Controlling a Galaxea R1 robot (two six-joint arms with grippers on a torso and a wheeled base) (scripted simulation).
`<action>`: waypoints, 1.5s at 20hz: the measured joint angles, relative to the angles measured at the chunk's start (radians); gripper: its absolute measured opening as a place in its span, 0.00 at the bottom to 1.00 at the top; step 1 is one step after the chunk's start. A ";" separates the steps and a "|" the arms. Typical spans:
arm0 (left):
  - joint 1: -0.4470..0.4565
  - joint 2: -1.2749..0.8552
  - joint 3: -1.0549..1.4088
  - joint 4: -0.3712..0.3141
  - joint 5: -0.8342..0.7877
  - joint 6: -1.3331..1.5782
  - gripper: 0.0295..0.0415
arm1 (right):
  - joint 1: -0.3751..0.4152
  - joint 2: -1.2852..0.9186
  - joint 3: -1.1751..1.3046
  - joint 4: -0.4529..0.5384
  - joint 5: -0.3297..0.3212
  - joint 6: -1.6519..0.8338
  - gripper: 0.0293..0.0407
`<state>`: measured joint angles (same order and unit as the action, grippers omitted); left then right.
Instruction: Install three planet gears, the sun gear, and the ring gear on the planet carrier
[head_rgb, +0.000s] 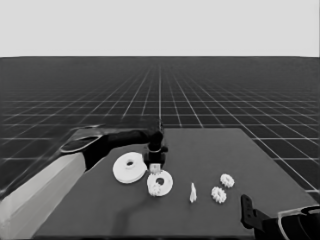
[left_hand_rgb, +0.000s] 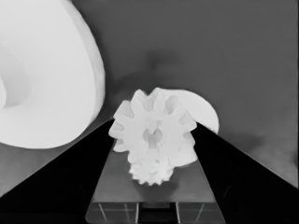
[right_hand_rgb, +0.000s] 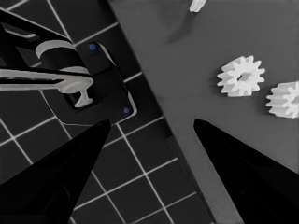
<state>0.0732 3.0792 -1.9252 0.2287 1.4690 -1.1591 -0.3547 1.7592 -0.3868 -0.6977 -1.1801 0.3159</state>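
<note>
Table: dark table (head_rgb: 210, 210) lying over gridded floor (head_rgb: 225, 90) — pale band above.
Left gripper (head_rgb: 156, 167): pinching a gear (left_hand_rgb: 153, 135) over the smaller round part (head_rgb: 165, 181).
Right gripper (right_hand_rgb: 149, 140): waiting, fingers spread.

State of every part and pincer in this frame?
Left pincer: shut on held gear, above the smaller round part.
Smaller round part: flat, one seated gear on it.
Larger round part: flat on table, uninstalled.
Two loose gears: lying on table.
Thin white piece: on table.
Right pincer: open, parked at table's corner.
</note>
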 joint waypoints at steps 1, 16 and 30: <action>0.022 0.008 -0.023 0.017 -0.012 0.012 0.14 | 0.000 0.000 0.000 0.000 0.000 0.000 0.81; 0.048 0.021 -0.060 0.040 -0.031 0.031 0.75 | 0.000 0.000 0.000 0.000 0.000 0.000 0.81; -0.273 -0.670 0.927 0.023 -0.500 0.878 0.99 | 0.000 0.000 0.000 0.000 0.000 0.000 0.81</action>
<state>-0.2000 2.4092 -0.9985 0.2518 0.9690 -0.2814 -0.3547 1.7593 -0.3868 -0.6977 -1.1801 0.3159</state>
